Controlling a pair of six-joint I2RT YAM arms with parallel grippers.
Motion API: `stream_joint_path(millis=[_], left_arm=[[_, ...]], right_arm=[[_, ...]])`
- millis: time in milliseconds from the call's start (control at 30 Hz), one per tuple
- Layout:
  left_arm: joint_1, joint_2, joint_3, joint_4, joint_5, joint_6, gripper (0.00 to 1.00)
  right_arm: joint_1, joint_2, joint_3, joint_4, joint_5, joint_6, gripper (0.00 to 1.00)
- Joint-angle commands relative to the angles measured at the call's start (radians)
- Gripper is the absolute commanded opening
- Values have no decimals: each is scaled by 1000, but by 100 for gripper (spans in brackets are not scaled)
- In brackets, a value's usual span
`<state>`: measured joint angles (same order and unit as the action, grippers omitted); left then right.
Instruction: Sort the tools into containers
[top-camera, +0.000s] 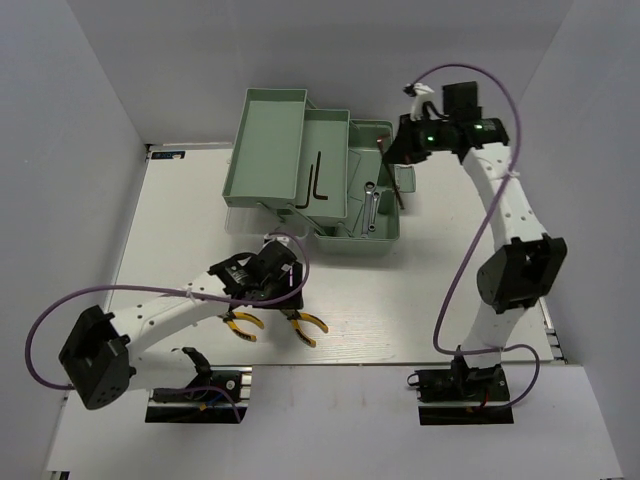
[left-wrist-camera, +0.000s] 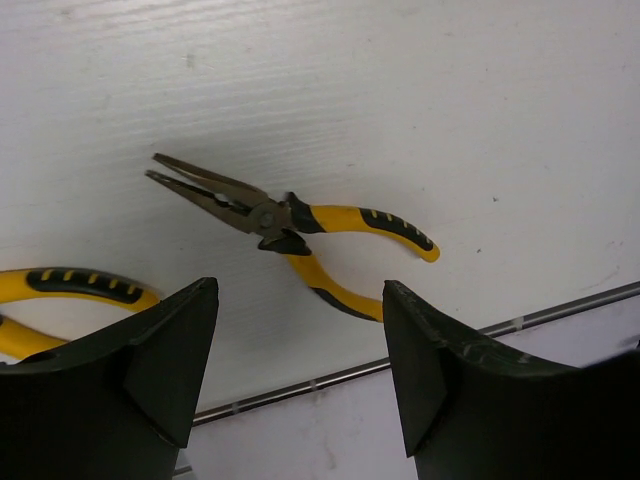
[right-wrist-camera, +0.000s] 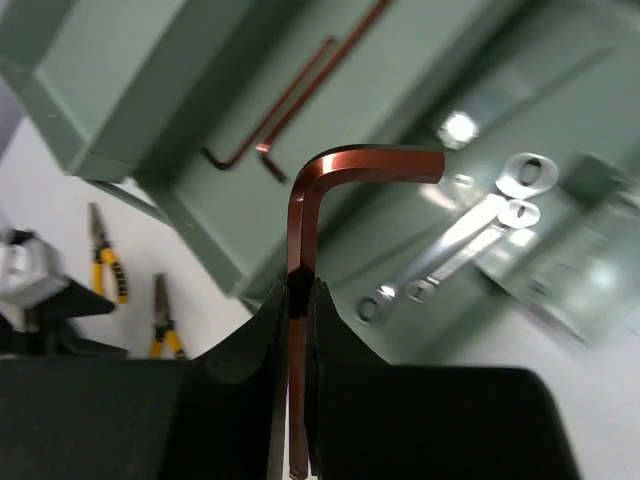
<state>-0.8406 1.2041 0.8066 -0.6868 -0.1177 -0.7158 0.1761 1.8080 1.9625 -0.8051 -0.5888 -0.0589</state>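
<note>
Here, a white desk carries a pale green cantilever toolbox with its trays fanned open. The left gripper hovers low over the desk with its jaws spread wide. Yellow-handled needle-nose pliers lie flat just beyond the gap, untouched, with a second pair of pliers beside them. The right gripper hangs over the toolbox, jaws pinching the long leg of a reddish-brown hex key. Two silver wrenches lie in the base bin, and two thin hex keys lie in a tray.
</note>
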Motion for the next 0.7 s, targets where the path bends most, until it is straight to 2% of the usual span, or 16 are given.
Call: stream_joint_path(millis=[0,67,133,167,200,233,333,467,667], left_arm=[[-32,40,5,59,6,-51,77],[-67,78,16,49,-26,-89,77],[-81,78,16,40,-56,-125,77],[-93,78,16,40,-56,-135,77],[-94,78,16,40,-68,-146,77],[-106,68,3,40,-68,-164,77],[-135,89,-17,40,-68,-188,77],[-166,140,-17,50,-68,-221,77],[-227,175,20,-22,-134,-273,77]], right_arm=[[104,46,35,122,-81,129,0],[129,69,64,173,-83,177,0],[157,106,68,282,-72,302,0],[169,122,55,391,-77,336,0],[172,128,50,424,-83,449,0],[177,137,52,478,-85,487,0],[212,177,70,539,-59,600,0],[246,238,78,524,73,613,0],[292,310,87,520,133,559,0]])
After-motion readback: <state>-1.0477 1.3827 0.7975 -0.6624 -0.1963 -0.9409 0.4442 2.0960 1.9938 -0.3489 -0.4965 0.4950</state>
